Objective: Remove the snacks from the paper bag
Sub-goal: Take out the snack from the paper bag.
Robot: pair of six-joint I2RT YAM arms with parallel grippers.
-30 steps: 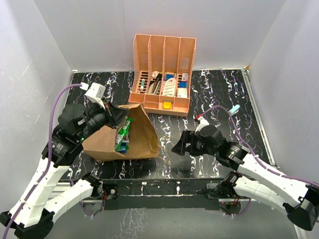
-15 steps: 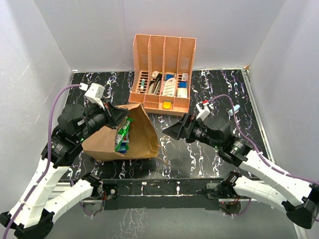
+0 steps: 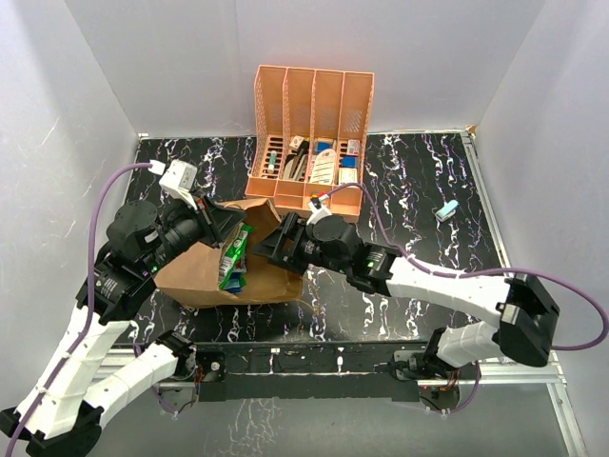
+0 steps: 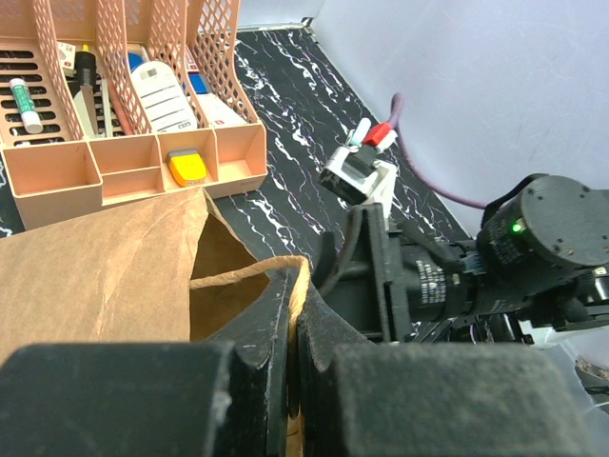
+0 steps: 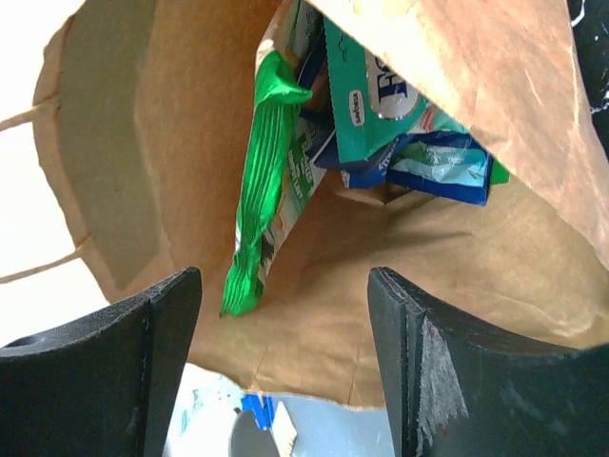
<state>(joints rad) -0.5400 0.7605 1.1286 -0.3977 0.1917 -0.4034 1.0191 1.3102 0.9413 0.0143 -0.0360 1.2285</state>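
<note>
The brown paper bag (image 3: 195, 271) lies on its side at the left, mouth facing right. My left gripper (image 3: 231, 226) is shut on the bag's rim and cord handle (image 4: 243, 271), holding the mouth open. Green, teal and blue snacks (image 3: 234, 257) show in the mouth. My right gripper (image 3: 266, 246) is open at the mouth, pointing in. In the right wrist view a green packet (image 5: 262, 181) hangs closest between the open fingers (image 5: 105, 352), with a teal packet (image 5: 381, 86) and a blue packet (image 5: 438, 167) deeper inside the bag (image 5: 181, 114). Nothing is held by the right gripper (image 5: 285, 314).
The orange four-compartment organiser (image 3: 309, 143) with stationery stands just behind the bag and also shows in the left wrist view (image 4: 124, 162). A small light-blue item (image 3: 445, 210) lies at the right of the black marbled table. White walls enclose three sides.
My right arm has swung left from the table's right-centre to the bag's mouth, its gripper still open. The left gripper has kept its hold on the bag's rim.
</note>
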